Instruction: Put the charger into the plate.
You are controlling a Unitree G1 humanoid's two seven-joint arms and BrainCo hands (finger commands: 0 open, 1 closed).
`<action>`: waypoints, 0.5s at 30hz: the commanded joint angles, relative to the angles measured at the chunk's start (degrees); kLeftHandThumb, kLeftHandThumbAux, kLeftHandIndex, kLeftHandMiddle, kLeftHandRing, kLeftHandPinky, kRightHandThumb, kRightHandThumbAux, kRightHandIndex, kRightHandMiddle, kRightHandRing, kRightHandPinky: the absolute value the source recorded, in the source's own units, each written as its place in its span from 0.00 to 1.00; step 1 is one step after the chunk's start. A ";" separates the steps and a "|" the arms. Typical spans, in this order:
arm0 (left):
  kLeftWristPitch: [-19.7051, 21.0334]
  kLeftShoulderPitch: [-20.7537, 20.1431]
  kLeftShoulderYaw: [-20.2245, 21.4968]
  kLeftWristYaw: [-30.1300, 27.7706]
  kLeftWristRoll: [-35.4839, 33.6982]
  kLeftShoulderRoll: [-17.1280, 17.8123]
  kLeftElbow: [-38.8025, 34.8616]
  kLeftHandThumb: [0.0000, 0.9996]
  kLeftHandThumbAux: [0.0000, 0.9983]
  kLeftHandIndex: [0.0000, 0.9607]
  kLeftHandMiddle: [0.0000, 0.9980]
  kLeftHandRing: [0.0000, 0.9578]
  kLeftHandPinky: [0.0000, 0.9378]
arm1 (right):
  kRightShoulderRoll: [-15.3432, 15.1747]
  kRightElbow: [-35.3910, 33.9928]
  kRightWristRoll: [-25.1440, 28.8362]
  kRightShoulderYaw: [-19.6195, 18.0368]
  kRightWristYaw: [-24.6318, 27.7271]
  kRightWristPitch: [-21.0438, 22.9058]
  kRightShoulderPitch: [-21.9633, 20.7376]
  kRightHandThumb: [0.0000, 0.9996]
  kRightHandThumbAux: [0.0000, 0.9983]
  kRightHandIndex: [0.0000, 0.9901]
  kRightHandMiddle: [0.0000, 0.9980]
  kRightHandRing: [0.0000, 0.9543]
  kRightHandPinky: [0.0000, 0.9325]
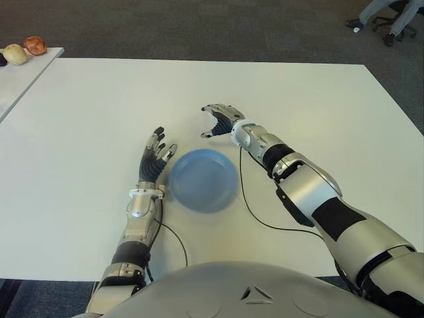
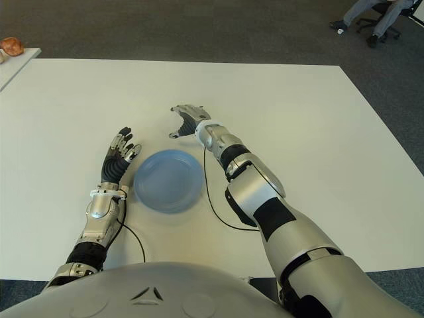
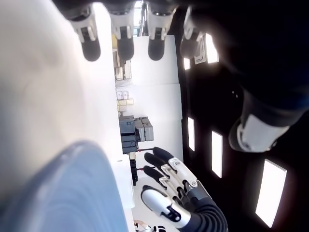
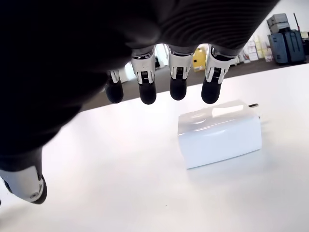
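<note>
A broad white table (image 1: 86,119) stands on dark grey carpet (image 1: 199,26); a second white tabletop (image 1: 20,73) at ten o'clock carries two round fruits (image 1: 25,50). The left hand (image 1: 156,158) stands on edge with fingers extended and empty, just at nine o'clock of the round pale-blue plate (image 1: 203,179). The right hand (image 1: 221,120) hovers at twelve o'clock of the plate, fingers (image 4: 147,92) spread, holding nothing. The white block-shaped charger (image 4: 219,133) lies flat on the table beneath those fingertips, long axis crosswise to the fingers, prongs pointing sideways.
</note>
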 commanded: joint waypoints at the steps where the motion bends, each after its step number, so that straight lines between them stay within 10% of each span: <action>1: 2.19 5.18 -0.54 -0.48 0.65 0.14 3.04 0.00 0.55 0.02 0.07 0.08 0.09 | -0.23 0.66 -0.06 -0.13 -0.60 1.50 0.77 0.00 0.53 0.00 0.00 0.00 0.00; 15: 2.72 5.41 -0.54 -1.39 0.36 0.89 2.38 0.00 0.54 0.03 0.07 0.08 0.10 | -0.50 0.78 -0.41 0.14 -1.04 4.97 0.29 0.00 0.52 0.00 0.00 0.00 0.00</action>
